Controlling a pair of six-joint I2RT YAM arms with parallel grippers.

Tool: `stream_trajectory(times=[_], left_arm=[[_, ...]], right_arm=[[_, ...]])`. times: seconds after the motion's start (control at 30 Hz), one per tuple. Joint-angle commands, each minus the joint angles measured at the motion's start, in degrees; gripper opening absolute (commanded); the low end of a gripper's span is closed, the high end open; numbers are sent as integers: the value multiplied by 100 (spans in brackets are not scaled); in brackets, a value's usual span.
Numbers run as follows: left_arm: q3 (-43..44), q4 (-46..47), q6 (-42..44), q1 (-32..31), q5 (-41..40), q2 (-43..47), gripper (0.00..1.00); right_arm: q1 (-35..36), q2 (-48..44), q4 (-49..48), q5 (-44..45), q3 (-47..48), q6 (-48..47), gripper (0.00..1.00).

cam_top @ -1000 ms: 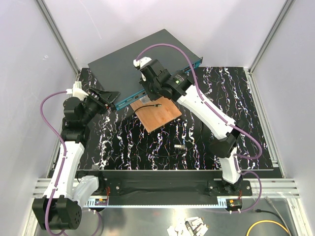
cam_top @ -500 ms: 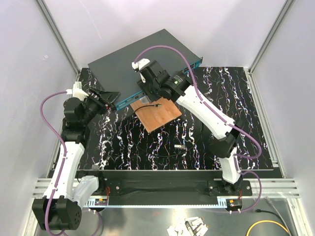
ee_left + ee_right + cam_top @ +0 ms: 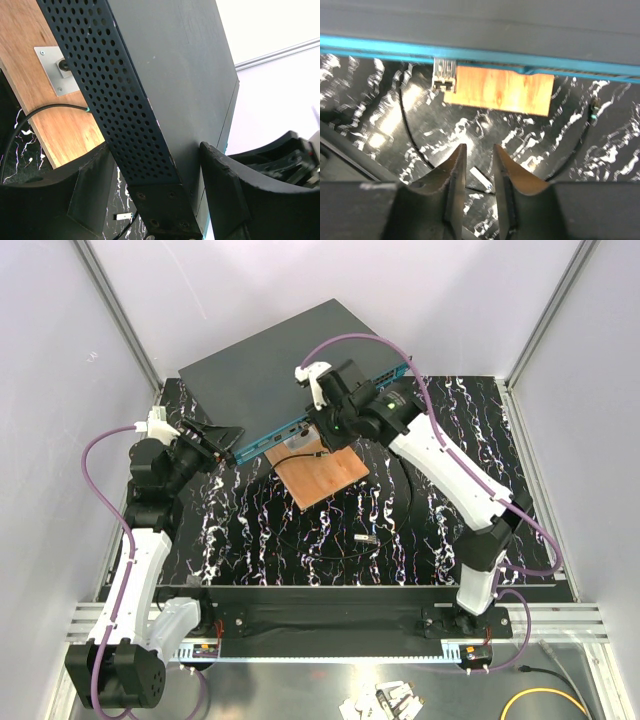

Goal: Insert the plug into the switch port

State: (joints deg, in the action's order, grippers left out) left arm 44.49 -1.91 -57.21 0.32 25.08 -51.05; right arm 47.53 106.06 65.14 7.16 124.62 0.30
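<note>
The switch (image 3: 262, 360) is a flat dark-grey box with a teal front strip (image 3: 530, 62). The pale clear plug (image 3: 444, 75) sits in a port on that strip, and a separate thin black cable (image 3: 406, 117) lies on the table. My right gripper (image 3: 479, 146) hovers in front of the strip, to the right of the plug, with its jaws slightly apart and empty; in the top view it (image 3: 323, 430) is over the strip's middle. My left gripper (image 3: 218, 437) clamps the switch's left corner (image 3: 167, 200) between its fingers (image 3: 227, 190).
A wooden board (image 3: 325, 475) with a small metal plate (image 3: 56, 70) lies half under the switch front. The black cable's teal-ringed tip (image 3: 593, 116) lies by it. A small white stick (image 3: 365, 537) lies on the black marbled table (image 3: 440, 420).
My right gripper has moved to the right along the switch front, away from the plug's spot. The left arm and the switch have not moved.
</note>
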Motion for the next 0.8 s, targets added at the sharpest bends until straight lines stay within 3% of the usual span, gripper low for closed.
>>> stream_trajectory(times=[0.0,0.77], left_arm=[[25,385,509,-278,401,7,25],[69,385,544,-269,410,-28,24]], right_arm=[[-95,-305,-519,-434,19,172,32],[-95,380,-634,-505,836,436,30]])
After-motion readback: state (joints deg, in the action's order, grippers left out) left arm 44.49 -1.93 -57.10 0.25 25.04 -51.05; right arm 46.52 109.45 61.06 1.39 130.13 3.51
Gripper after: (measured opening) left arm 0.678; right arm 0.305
